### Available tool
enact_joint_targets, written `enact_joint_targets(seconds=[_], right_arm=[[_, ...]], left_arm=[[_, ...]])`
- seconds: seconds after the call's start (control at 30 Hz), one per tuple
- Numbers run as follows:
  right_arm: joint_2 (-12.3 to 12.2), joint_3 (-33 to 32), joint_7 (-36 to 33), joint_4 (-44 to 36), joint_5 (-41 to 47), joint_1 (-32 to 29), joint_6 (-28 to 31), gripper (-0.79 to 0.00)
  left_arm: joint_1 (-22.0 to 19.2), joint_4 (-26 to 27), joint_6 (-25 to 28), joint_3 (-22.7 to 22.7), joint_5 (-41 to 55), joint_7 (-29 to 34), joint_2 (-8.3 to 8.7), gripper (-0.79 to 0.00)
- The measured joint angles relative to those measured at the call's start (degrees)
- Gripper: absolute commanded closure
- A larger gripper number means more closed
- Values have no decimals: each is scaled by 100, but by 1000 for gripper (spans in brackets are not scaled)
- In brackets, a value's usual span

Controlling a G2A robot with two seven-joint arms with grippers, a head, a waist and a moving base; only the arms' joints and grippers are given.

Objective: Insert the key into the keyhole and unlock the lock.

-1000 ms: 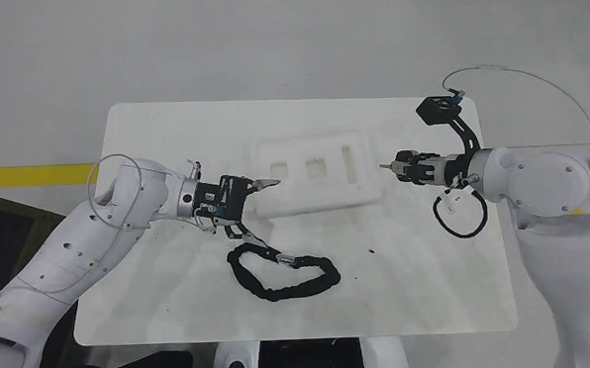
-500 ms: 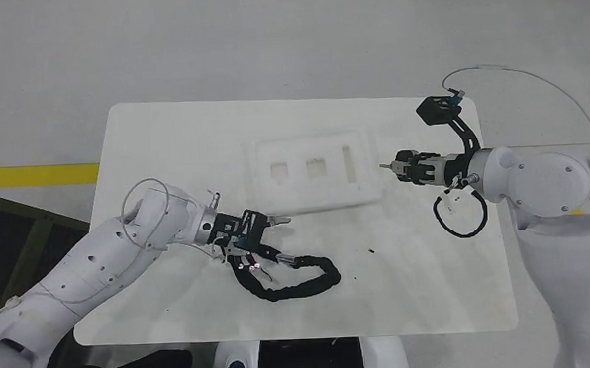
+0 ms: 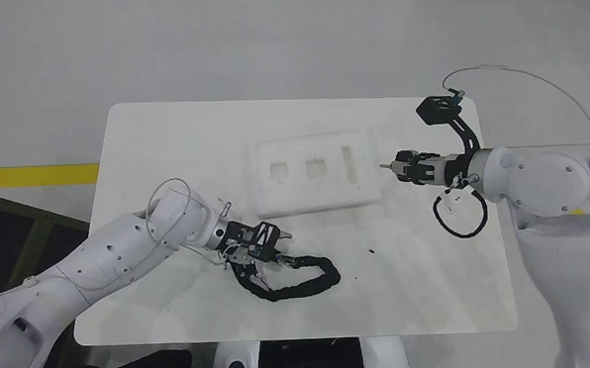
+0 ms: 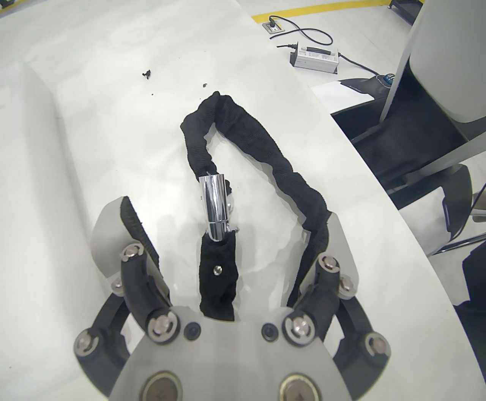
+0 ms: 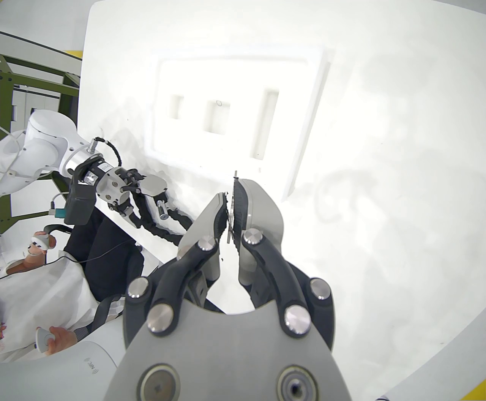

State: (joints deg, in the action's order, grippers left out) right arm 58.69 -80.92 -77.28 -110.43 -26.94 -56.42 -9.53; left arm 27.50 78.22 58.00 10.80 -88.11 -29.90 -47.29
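Your left pincer (image 3: 262, 247) sits low by the tabletop's (image 3: 433, 289) near edge, left of the middle. Its jaws are spread wide on either side of the lock's chrome cylinder (image 4: 214, 207), and neither is closed on it.

The lock (image 3: 301, 275), a black-sleeved chain loop, lies flat and runs from that pincer toward the right, just inside the near edge.

Your right pincer (image 3: 395, 166) hangs over the right half, clamped on the key (image 5: 229, 224). The key's blade points at the foam tray (image 3: 321, 205) just beside it. The tray has 3 recesses and lies mid-tabletop.

For room, you have:
- Bare surface from the chain's end out to the right edge, apart from 1 dark speck (image 3: 374, 250).
- A narrow strip between the tray's near rim and the lock.
- A wide band along the far edge.
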Motion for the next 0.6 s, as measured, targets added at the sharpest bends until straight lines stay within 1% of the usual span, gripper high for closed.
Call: enact_joint_targets(seconds=[0.07,0.1,0.17,0.27,0.33,0.37,0.43,0.5,0.53,0.57,0.6], right_arm=[[0,0,0,0,0,0,0,0],[0,0,0,0,0,0,0,0],[0,0,0,0,0,0,0,0],[0,0,0,0,0,0,0,0],[0,0,0,0,0,0,0,0],[0,0,0,0,0,0,0,0],[0,0,0,0,0,0,0,0],[0,0,0,0,0,0,0,0],[0,0,0,0,0,0,0,0],[0,0,0,0,0,0,0,0],[0,0,0,0,0,0,0,0]], left_arm=[[-95,-36,0,-108,124,73,-43,-773],[-108,-68,0,-114,182,128,-69,-717],[-102,-114,0,-108,275,201,-111,-668],[-76,-173,0,-106,365,366,-189,-625],[-67,-179,0,-106,378,481,-242,-610],[-65,-178,0,-106,378,520,-261,-588],[-61,-179,0,-106,400,537,-298,-573],[-58,-206,0,-106,398,553,-321,-523],[-55,-228,0,-106,398,565,-333,-486],[-52,-245,0,-106,398,581,-340,-477],[-50,-261,0,-106,398,599,-346,-449]])
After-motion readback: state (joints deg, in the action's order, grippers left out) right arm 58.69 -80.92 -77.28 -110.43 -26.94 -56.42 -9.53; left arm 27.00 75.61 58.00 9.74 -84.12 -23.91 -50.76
